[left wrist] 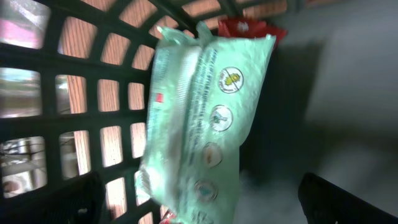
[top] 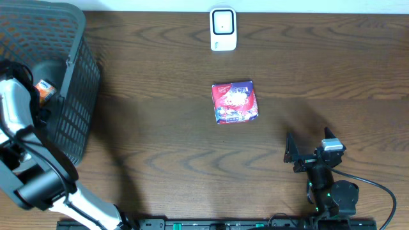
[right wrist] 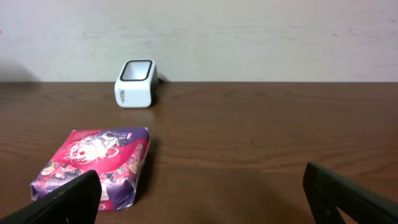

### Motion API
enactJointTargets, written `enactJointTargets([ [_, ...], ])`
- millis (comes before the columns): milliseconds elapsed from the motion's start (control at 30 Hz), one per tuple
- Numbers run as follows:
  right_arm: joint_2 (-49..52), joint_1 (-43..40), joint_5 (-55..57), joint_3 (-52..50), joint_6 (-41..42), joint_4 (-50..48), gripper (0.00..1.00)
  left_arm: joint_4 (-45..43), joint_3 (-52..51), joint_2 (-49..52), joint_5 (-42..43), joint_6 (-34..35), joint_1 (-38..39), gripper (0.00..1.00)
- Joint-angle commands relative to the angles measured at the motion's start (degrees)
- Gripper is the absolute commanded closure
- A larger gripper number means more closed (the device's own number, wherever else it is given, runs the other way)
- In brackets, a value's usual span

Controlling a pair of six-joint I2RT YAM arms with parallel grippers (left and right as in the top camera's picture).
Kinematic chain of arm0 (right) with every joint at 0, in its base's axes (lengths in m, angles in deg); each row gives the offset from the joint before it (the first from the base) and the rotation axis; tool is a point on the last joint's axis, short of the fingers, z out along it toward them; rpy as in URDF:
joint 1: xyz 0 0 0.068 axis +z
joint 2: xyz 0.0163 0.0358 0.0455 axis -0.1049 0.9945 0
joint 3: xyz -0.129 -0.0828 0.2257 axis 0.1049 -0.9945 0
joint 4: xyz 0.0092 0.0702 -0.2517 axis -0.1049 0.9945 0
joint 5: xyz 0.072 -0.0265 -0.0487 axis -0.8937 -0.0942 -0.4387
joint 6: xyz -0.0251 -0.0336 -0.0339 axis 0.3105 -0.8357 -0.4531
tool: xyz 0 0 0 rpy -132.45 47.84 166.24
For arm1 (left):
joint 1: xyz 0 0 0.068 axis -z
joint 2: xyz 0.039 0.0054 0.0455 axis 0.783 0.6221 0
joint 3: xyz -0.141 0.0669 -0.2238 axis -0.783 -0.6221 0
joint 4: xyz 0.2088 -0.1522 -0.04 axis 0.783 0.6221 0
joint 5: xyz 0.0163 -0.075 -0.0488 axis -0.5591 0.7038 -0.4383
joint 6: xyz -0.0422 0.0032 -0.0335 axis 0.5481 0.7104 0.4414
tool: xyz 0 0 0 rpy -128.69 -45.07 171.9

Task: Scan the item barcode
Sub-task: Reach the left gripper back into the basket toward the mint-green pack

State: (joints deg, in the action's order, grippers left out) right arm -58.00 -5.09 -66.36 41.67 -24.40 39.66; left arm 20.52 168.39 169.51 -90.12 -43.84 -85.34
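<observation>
A pale green wipes packet stands on end inside the black basket, leaning on its lattice wall, with a red packet behind it. My left gripper is inside the basket, open, its fingers wide on either side of the green packet's lower end and not touching it. A red-and-purple packet lies mid-table, and the white scanner stands at the far edge. My right gripper rests open near the front right, with the red-and-purple packet ahead to its left.
The basket fills the table's far left corner, and my left arm reaches over its rim. A small orange item shows inside it. A light wall backs the table behind the scanner.
</observation>
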Motion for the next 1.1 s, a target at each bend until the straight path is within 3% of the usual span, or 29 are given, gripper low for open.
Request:
enactJointTargets([
  [0,-0.2,0.2,-0.3,0.0,0.6,0.2,0.01,0.7,0.0,3.1,-2.0,0.1,-0.2,0.01],
  [100,-0.2,0.2,-0.3,0.0,0.6,0.2,0.01,1.0,-0.1,5.4,-2.0,0.1,-0.2,0.04],
  [300,-0.2,0.2,-0.3,0.0,0.6,0.2,0.01,2.1,0.1,5.5,-2.0,0.1,-0.2,0.92],
  [500,-0.2,0.2,-0.3,0.0,0.6,0.2,0.01,4.0,0.5,1.8,1.2,0.4,-0.1,0.93],
  [667,-0.2,0.2,-0.3,0.0,0.6,0.2,0.01,2.6,0.8,-7.3,7.8,2.5,-0.1,0.93],
  [1067,-0.2,0.2,-0.3,0.0,0.6,0.2,0.01,-13.0,0.9,-36.1,38.3,2.4,3.9,0.93],
])
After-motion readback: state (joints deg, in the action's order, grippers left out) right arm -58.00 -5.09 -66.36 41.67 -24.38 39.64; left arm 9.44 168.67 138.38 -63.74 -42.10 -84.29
